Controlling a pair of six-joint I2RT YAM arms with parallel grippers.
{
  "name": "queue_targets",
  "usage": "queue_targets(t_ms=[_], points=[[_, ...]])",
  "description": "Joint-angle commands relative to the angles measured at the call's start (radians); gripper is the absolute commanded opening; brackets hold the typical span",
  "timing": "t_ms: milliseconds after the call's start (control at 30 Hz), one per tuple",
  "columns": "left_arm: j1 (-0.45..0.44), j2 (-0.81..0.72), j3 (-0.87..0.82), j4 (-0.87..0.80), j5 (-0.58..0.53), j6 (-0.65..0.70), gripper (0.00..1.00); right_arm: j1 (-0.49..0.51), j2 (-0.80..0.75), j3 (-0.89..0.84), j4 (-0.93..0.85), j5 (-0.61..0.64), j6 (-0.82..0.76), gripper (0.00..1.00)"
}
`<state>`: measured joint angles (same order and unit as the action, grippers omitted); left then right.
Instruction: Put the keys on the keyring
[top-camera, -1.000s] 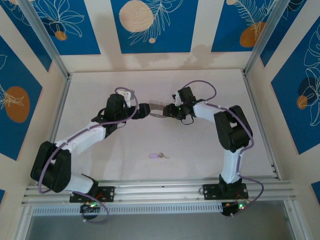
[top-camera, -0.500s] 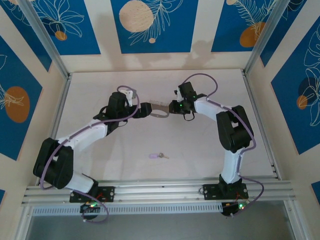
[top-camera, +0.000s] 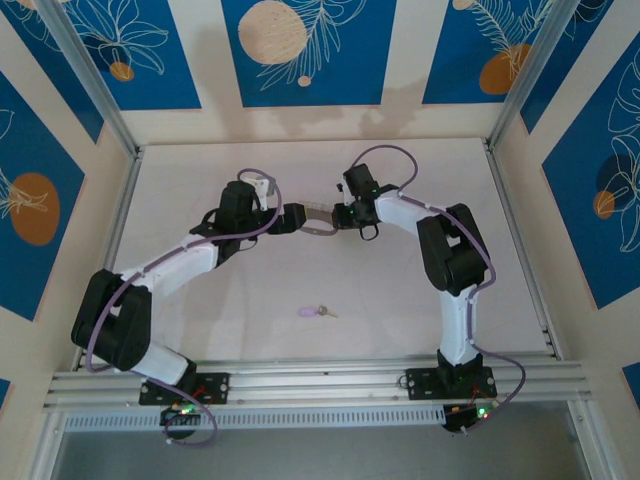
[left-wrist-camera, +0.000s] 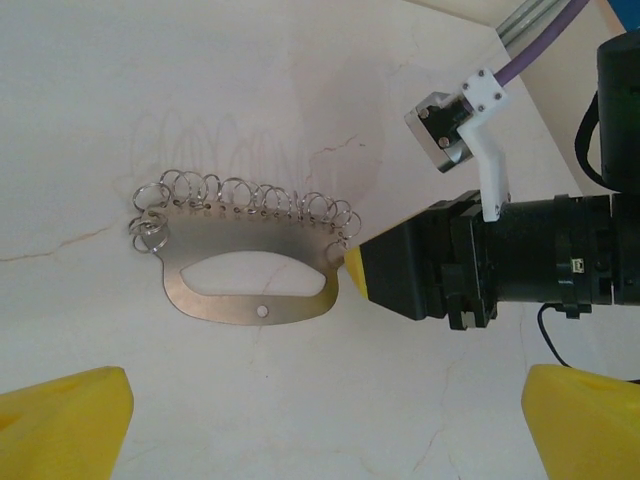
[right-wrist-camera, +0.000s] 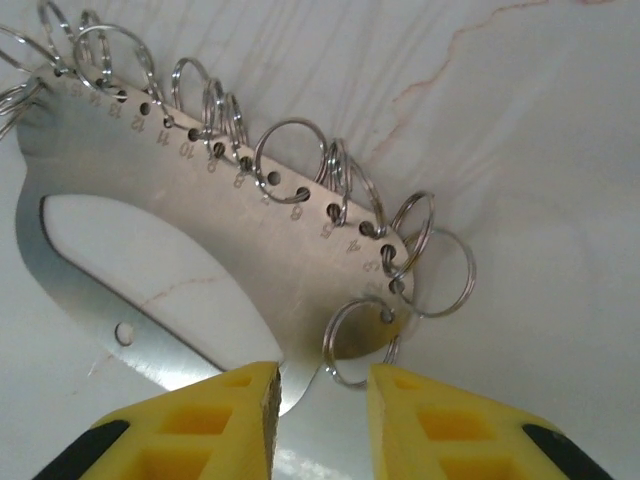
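Likely light, stiff, slick keyring (right-wrist-camera: 200, 215); best pinched at the bare end. Straddled there by right gripper (right-wrist-camera: 320, 388) with jaws narrow, hold impossible to tell; left gripper (left-wrist-camera: 325, 430) with jaws wide.

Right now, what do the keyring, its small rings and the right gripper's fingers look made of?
Keyring: flat sheet metal, likely steel, with a brushed grey sheen and numbers marked by the holes.
Small rings: thin bright metal wire with shiny glints, probably steel split rings.
Right gripper fingers: matte yellow plastic, possibly printed, with hollow cells showing.
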<state>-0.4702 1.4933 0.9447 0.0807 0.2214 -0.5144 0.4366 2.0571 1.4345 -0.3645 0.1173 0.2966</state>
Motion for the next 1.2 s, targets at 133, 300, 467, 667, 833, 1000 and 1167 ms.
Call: queue_targets(t_ms=[133, 300, 467, 667, 833, 1000, 1167], points=[[-0.011, 0.018, 0.038, -0.004, 0.027, 0.018, 1.00, 0.001, 0.061, 0.081, -0.046, 0.054, -0.050, 0.29], [-0.011, 0.024, 0.043, -0.002, 0.029, 0.020, 1.00, -0.012, 0.075, 0.101, -0.051, 0.071, -0.056, 0.25], [-0.011, 0.030, 0.044, 0.002, 0.032, 0.019, 1.00, -0.025, 0.076, 0.107, -0.053, 0.061, -0.057, 0.21], [-0.011, 0.033, 0.046, 0.005, 0.031, 0.019, 1.00, -0.027, 0.074, 0.100, -0.047, 0.041, -0.057, 0.19], [-0.011, 0.032, 0.042, 0.005, 0.032, 0.017, 1.00, -0.029, 0.070, 0.083, -0.039, 0.034, -0.053, 0.20], [-0.010, 0.033, 0.041, 0.007, 0.032, 0.018, 1.00, -0.030, 0.053, 0.061, -0.030, 0.015, -0.040, 0.24], [-0.011, 0.031, 0.039, 0.008, 0.032, 0.017, 1.00, -0.033, 0.045, 0.043, -0.021, -0.003, -0.023, 0.25]])
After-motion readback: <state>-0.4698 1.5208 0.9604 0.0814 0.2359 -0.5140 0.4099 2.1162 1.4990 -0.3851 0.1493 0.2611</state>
